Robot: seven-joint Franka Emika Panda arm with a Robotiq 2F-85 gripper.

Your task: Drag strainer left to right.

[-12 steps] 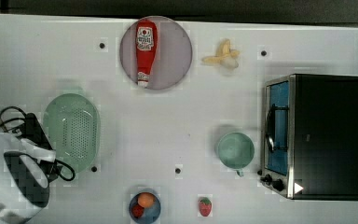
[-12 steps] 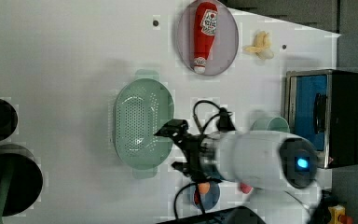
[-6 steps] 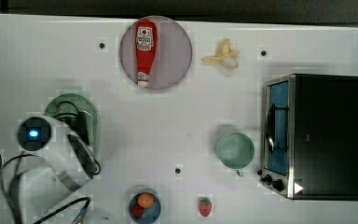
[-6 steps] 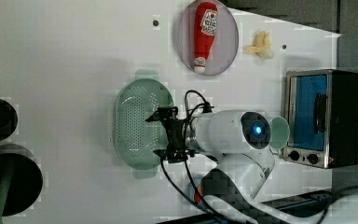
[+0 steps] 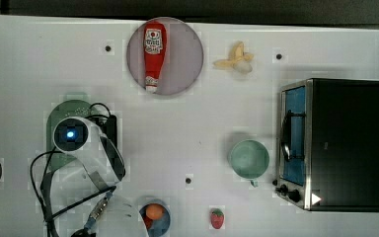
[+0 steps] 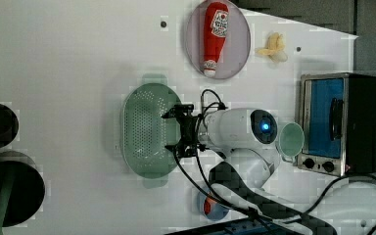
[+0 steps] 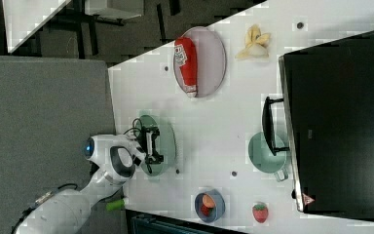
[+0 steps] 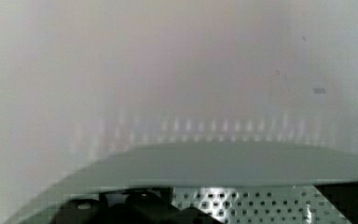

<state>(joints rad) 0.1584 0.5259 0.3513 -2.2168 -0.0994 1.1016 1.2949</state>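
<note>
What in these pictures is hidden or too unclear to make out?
- Strainer: in the top view, the arm covers most of it.
- Gripper: whether it touches the strainer's rim is unclear in the left view.
- Bowl: in the top view, the arm covers its left part.

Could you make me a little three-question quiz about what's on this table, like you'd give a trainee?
1. True or false: the ketchup bottle lies on the round plate.
2. In the top view, what stands nearest the toaster oven? A) banana B) green cup C) strainer
3. Fill in: the arm's open pincer is at the rim of the ______.

Key:
1. True.
2. B: the green cup sits just to the top view's left of the oven; the banana is farther off.
3. Strainer.
</note>
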